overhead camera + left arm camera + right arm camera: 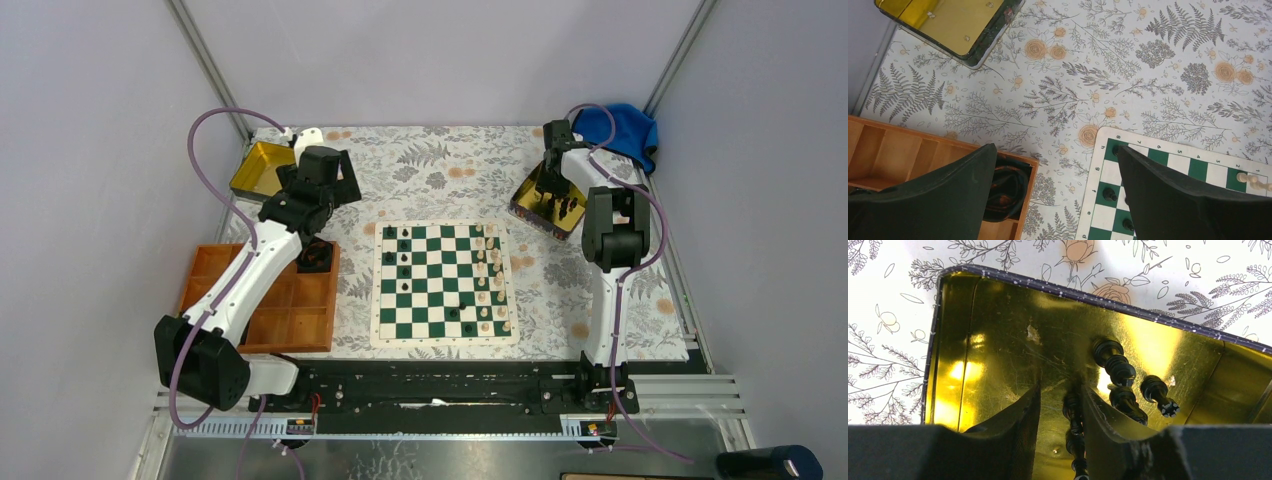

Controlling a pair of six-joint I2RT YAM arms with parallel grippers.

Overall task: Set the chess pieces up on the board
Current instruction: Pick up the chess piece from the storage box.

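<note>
The green-and-white board (445, 342) lies mid-table. Several black chess pieces (403, 258) stand on its left columns, and cream pieces (487, 280) line its right side. My right gripper (548, 190) reaches down into a gold tin (527, 203). In the right wrist view its fingers (1060, 390) stand partly apart over the tin floor (998, 340). A black piece (1073, 412) lies between them against the right finger, clear of the left. More black pieces (1115, 362) lie beside it. My left gripper (1056, 147) hangs wide open and empty over the tablecloth beside the board's corner (1100, 200).
An orange compartmented tray (270, 310) sits at the left, with a dark bundle (1005, 192) in one compartment. A second gold tin (262, 168) stands at the back left. A blue cloth (620, 130) lies at the back right corner.
</note>
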